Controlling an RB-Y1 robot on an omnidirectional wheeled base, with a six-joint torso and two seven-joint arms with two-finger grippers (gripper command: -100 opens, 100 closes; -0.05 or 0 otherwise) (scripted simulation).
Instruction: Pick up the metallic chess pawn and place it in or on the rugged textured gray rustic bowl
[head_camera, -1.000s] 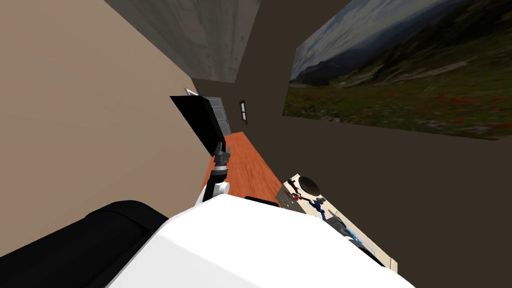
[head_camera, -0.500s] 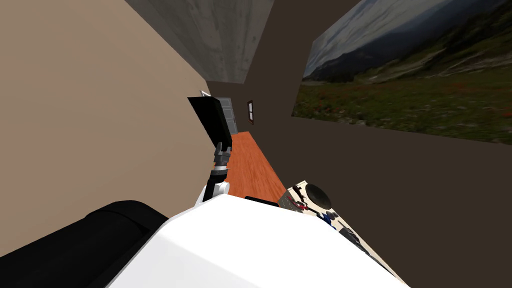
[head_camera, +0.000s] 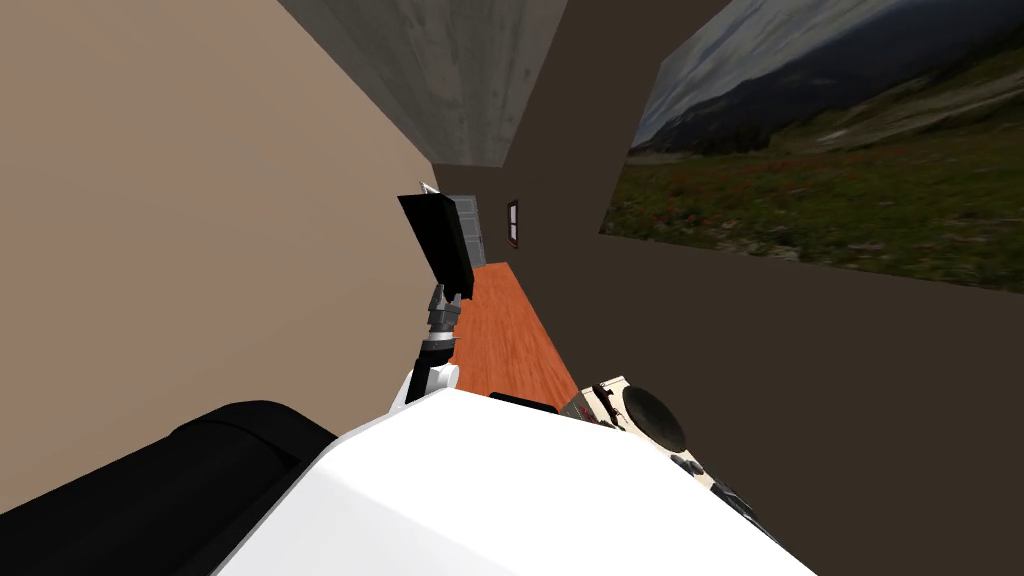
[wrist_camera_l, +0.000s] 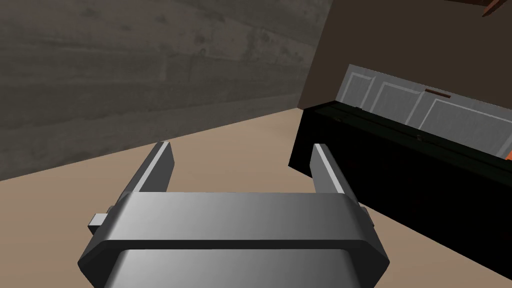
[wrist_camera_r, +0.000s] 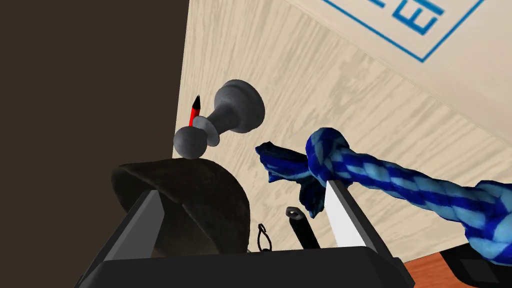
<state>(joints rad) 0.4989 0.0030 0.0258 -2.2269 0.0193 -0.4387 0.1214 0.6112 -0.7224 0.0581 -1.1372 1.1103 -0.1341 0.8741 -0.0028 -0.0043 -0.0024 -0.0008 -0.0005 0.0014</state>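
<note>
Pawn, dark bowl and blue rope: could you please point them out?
Pawn (wrist_camera_r: 222, 120), right wrist view, stem.
Dark bowl (wrist_camera_r: 200, 195), right wrist view, outer wall.
Blue rope (wrist_camera_r: 325, 160), right wrist view, knot.

Rolled head view; right wrist near bowl

Pawn: smooth grey, soft metal-like sheen. Bowl: dark, matt, rough-looking skin. Table top: pale wood grain, matt. Rope: blue braided fibre. Floor: reddish wood planking. Ceiling: grey, mottled, concrete-like.
</note>
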